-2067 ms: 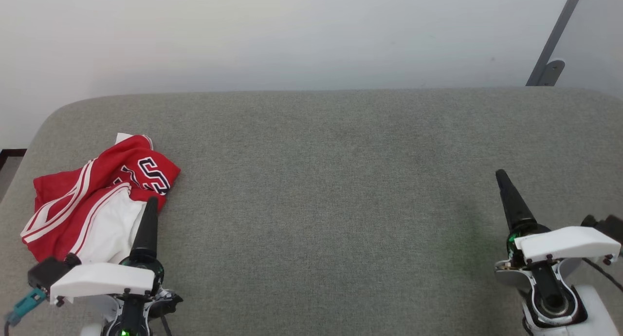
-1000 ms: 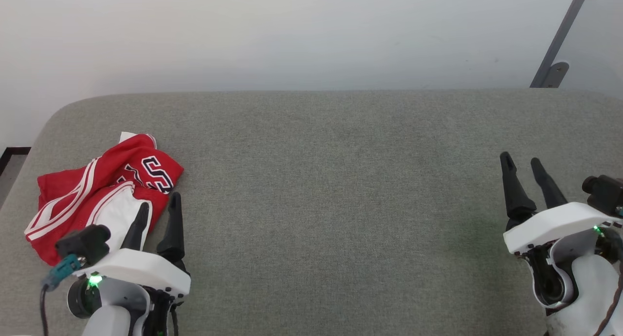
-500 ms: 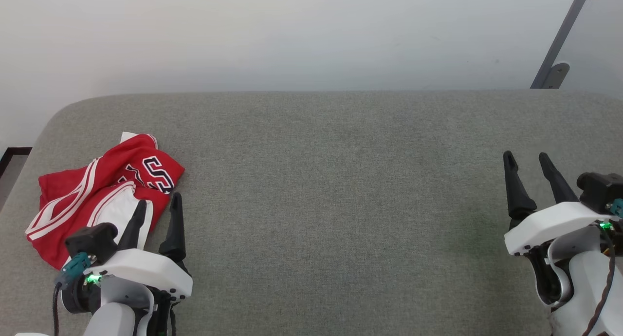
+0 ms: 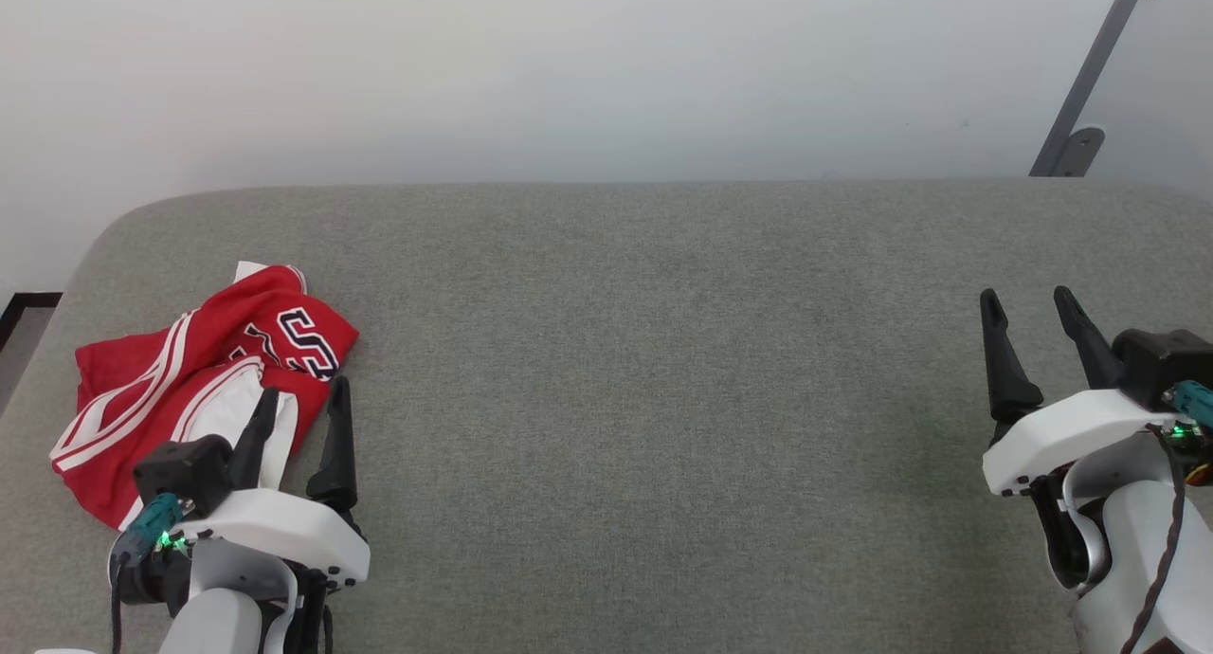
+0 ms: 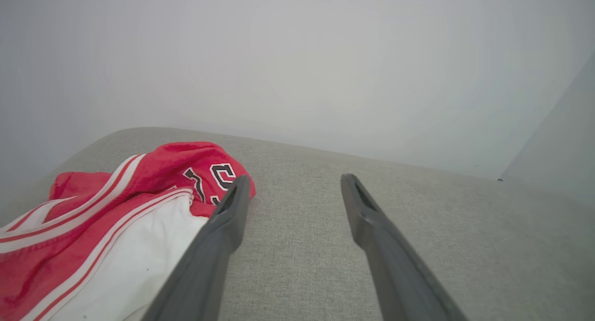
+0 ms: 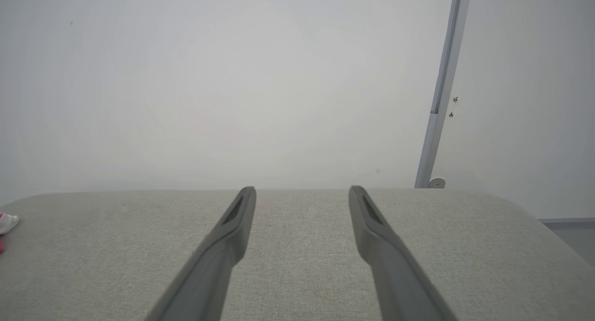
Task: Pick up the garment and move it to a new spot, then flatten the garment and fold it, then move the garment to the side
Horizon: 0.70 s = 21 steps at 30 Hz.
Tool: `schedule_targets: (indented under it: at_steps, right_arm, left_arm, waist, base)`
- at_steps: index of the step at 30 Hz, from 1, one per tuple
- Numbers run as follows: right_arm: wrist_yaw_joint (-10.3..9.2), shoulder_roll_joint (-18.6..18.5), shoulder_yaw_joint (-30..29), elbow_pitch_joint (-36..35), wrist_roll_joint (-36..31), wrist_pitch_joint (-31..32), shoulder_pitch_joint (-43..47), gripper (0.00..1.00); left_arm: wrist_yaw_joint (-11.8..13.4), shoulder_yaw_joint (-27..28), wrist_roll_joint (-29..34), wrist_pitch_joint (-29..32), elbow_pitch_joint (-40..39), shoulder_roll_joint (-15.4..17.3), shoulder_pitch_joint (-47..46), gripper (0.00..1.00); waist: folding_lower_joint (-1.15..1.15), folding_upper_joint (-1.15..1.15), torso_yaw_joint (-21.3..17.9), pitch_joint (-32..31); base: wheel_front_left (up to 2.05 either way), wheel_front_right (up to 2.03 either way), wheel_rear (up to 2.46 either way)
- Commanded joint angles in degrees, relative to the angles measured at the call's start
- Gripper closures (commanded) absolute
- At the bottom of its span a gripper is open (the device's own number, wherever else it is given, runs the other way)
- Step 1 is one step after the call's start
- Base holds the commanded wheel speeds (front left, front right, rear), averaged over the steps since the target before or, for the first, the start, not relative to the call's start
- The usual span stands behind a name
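Observation:
The garment (image 4: 180,379), a red T-shirt with white sleeve, striped trim and navy letters, lies crumpled at the left end of the grey padded table (image 4: 644,370). My left gripper (image 4: 303,389) stands open at the garment's near right edge, its left finger over the white sleeve and nothing between the fingers. In the left wrist view the garment (image 5: 102,228) lies left of the open left gripper (image 5: 295,181). My right gripper (image 4: 1028,296) is open over bare table at the far right, also empty in the right wrist view (image 6: 302,190). A scrap of the garment (image 6: 5,225) shows there at the left edge.
A white wall rises behind the table. A grey metal bracket (image 4: 1080,104) leans on the wall at the back right. The table's left corner is rounded, with dark floor (image 4: 19,317) beyond it. Bare grey fabric stretches between the two grippers.
Both wrists have rolled so that each gripper's two fingers now show side by side and apart. The left gripper has stayed in nearly the same place. The garment has not moved.

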Motion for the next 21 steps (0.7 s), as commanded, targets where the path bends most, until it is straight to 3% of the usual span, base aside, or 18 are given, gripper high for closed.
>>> schedule_targets:
  at_steps: [1,21]
  right_arm:
    - [0.1,-0.33,0.07,0.11,-1.53,-0.71,-1.18,0.0]
    - [0.1,-0.11,-1.01,3.87,-3.13,-3.09,-1.27,0.0]
  left_arm:
    - [-0.57,0.32,1.53,-0.7,0.41,0.24,-1.45,0.0]
    - [-3.64,1.75,8.66,-3.03,7.26,-0.69,-3.6,0.0]
  waist:
    - [0.0,0.0,-0.05,-0.07]
    - [0.0,0.0,0.13,-0.26]
  base:
    - [0.0,0.0,0.0]
    - [0.0,0.0,0.0]
